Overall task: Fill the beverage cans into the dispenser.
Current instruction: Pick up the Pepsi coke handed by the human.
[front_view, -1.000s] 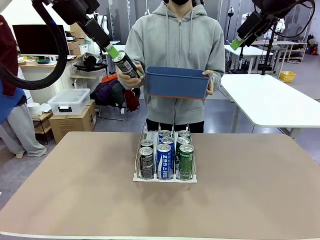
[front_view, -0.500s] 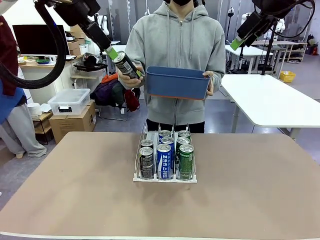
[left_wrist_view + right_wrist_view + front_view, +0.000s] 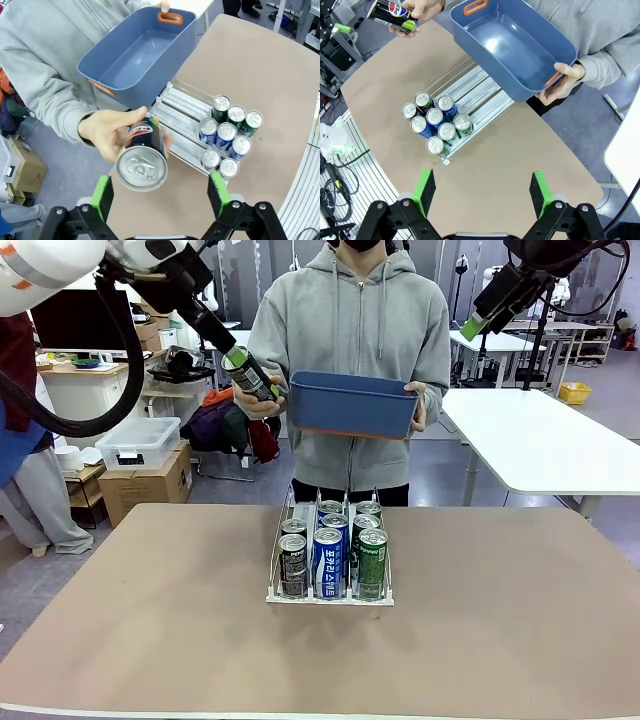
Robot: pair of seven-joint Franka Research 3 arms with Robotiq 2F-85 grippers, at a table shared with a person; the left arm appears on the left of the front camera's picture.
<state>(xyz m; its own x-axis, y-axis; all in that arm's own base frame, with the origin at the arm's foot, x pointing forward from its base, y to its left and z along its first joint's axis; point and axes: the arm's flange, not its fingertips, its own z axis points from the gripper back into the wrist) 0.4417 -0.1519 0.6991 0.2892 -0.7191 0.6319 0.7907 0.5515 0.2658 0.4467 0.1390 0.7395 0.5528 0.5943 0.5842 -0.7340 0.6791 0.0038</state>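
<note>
A person's hand (image 3: 262, 400) holds up a black beverage can (image 3: 248, 373) beside the blue bin, high over the table's far edge. My left gripper (image 3: 232, 350) stands open around that can (image 3: 141, 167); its silver top faces the wrist camera between the green pads (image 3: 102, 195). Whether a pad touches the can I cannot tell. The clear dispenser (image 3: 330, 597) on the table holds several cans in black (image 3: 293, 565), blue-and-white (image 3: 328, 560) and green (image 3: 372, 562). My right gripper (image 3: 470, 328) hangs high at the right, open (image 3: 482, 192) with nothing between its fingers.
The person's other hand (image 3: 418, 405) carries the blue plastic bin (image 3: 355, 405), which looks empty inside (image 3: 520, 47). The rear lanes of the dispenser (image 3: 175, 102) are bare. Brown table top (image 3: 500, 620) lies free on both sides of the rack.
My left arm has swung, bringing a white link into the upper left, and its gripper has closed in slightly on the hand-held black can. The right arm has not moved.
</note>
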